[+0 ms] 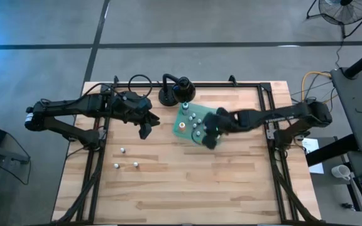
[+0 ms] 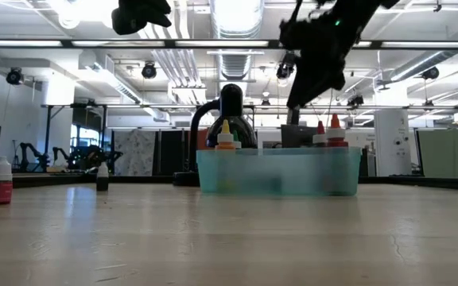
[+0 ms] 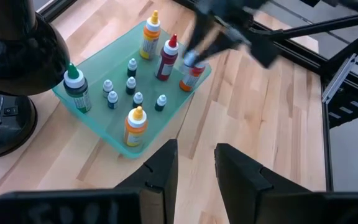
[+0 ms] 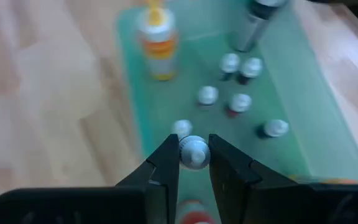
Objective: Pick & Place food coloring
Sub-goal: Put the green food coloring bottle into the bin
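Right claw (image 4: pixel 194 163) is pinching the white cap of a small food coloring bottle (image 4: pixel 194 152) between its two dark fingers, narrow around it, just above the near edge of the green tray (image 4: pixel 316 93). In the high view this claw (image 1: pixel 211 133) is hanging over the lower right part of the tray (image 1: pixel 178 130), a little right of the frame's centre. In the left wrist view the same claw (image 3: pixel 194 55) is holding the small bottle in front of a red-labelled bottle (image 3: pixel 191 74) standing at the tray's (image 3: pixel 98 112) right rim.

Other bottles are standing inside the tray: a tall orange-labelled one with a yellow cap (image 3: pixel 135 124), another orange-and-yellow one (image 3: pixel 150 34), a dark red one (image 3: pixel 166 57), a dark one with a green cap (image 3: pixel 76 90), and a cluster of tiny white-capped ones (image 3: pixel 131 84) in the middle.

Three more tiny bottles (image 1: pixel 123 150) (image 1: pixel 115 166) (image 1: pixel 136 165) are sitting apart on the bare wooden surface (image 1: pixel 231 182), in the lower left of the high view, well away from the tray.

Left claw (image 1: pixel 144 129) is hovering left of the tray with nothing between its fingers, which are standing slightly apart (image 3: pixel 194 165). A black round-based stand (image 1: pixel 176 93) is sitting just beyond the tray's top edge.
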Robot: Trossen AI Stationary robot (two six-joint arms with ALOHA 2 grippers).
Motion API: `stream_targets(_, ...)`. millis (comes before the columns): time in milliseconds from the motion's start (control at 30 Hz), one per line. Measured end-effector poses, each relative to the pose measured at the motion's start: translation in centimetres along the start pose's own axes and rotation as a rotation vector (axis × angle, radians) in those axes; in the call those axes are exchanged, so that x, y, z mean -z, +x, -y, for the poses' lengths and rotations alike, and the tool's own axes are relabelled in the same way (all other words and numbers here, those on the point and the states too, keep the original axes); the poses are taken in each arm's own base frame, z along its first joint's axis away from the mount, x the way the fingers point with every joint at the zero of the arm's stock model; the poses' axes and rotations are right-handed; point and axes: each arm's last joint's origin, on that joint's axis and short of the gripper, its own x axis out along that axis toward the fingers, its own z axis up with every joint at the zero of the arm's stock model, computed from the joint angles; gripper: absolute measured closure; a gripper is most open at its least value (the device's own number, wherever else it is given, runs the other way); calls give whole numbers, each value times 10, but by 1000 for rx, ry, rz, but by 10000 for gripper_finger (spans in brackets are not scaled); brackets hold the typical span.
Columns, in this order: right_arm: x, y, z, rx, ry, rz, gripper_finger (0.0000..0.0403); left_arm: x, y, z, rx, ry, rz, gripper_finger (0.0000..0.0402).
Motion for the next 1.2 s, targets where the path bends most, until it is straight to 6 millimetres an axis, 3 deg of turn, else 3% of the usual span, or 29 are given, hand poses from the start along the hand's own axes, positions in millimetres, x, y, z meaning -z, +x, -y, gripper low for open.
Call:
stream_targets(133, -6, 17, 16, 23, 41, -43, 339, 0, 0, 0, 0, 0, 0, 321)
stream_targets(367, 0, 60, 23, 54, -49, -153, 339, 0, 0, 0, -1, 0, 0, 321)
stream_targets(600, -3, 75, 30, 73, -23, -141, 339, 0, 0, 0, 0, -9, 0, 321)
stream_targets(800, -4, 76, 37, 44, 33, -166, 339, 0, 0, 0, 0, -16, 0, 321)
stream_targets(1200, -10, 58, 36, 19, 40, -116, 339, 0, 0, 0, 0, -18, 0, 321)
